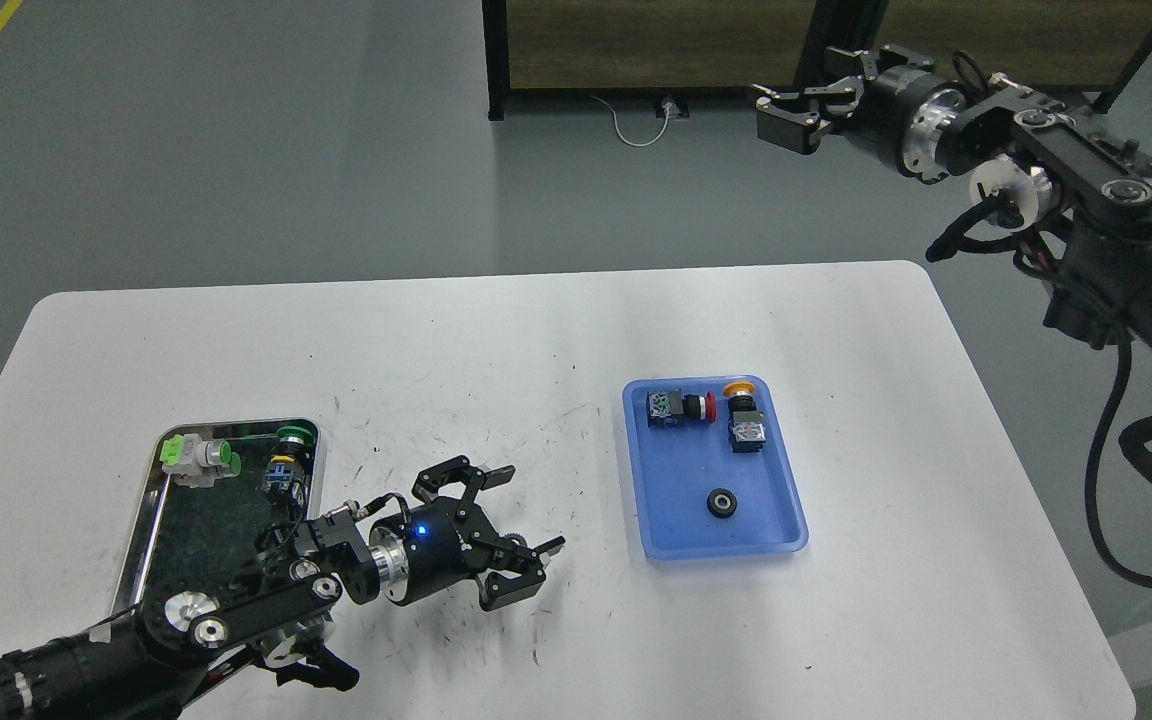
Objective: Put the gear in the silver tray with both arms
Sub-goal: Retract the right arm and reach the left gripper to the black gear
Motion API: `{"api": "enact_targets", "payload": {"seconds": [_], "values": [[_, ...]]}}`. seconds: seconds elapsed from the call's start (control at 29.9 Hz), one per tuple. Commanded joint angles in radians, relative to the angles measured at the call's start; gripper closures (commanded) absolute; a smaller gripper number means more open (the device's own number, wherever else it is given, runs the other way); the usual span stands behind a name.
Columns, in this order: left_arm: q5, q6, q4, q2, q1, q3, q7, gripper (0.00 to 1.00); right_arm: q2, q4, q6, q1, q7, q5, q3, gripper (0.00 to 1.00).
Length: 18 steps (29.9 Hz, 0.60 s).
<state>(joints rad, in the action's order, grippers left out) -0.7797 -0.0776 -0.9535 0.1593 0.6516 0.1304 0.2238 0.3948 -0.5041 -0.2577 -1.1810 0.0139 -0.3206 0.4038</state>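
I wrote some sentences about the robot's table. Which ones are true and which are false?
1. The small black gear lies in the silver tray. False: it lies in the blue tray.
2. The left gripper is open. True.
3. The right gripper rests on the table. False: it is raised beyond the table's far edge.
4. A green-capped button sits in the silver tray. True.

No legible text or labels.
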Motion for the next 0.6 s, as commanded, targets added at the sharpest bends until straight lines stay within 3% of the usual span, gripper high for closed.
{"api": "enact_targets", "payload": {"seconds": [0.0, 0.57], "values": [[-0.050, 0.015, 0.005, -0.001, -0.049, -0.006, 0.022, 0.01, -0.011, 0.007, 0.006, 0.000, 0.000, -0.002, 0.000, 0.02], [-0.046, 0.071, 0.042, 0.002, -0.067, -0.011, 0.075, 0.02, -0.013, 0.006, 0.006, 0.000, 0.001, 0.000, -0.003, 0.02]]}}
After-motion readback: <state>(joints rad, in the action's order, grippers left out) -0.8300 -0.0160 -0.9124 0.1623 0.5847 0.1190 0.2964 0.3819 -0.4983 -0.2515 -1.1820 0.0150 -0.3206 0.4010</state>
